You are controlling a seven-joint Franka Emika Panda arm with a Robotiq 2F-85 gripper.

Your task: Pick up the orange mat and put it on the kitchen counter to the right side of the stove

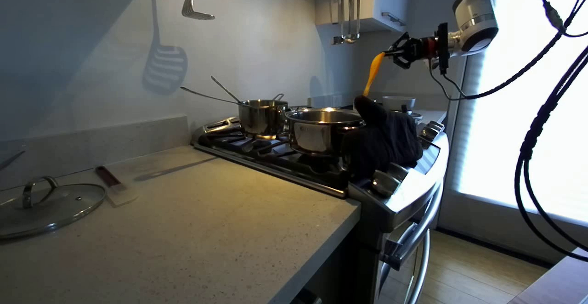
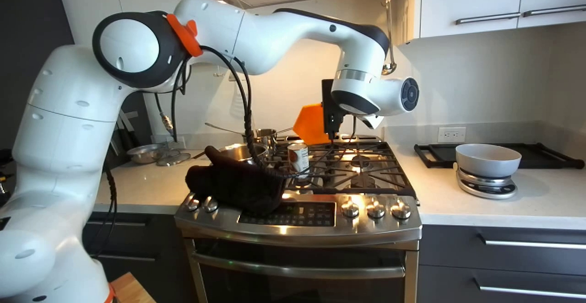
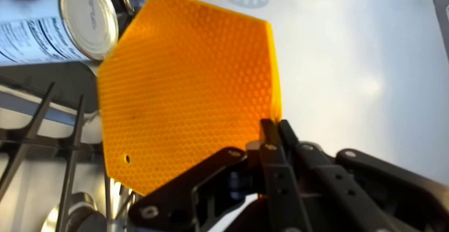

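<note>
The orange mat is a thin, hexagon-shaped piece with a honeycomb texture and a small hole. My gripper is shut on one edge of it. The mat hangs in the air from the fingertips in both exterior views. In an exterior view the gripper shows well above the stove. The stove has a steel front, knobs and black grates. The counter right of the stove shows in an exterior view; the held mat is left of it, over the stove's back part.
A dark oven mitt lies over the stove's front left, beside a steel pot. A can stands on the grates. A white bowl on a scale and a black tray stand on the right counter. Utensils hang nearby.
</note>
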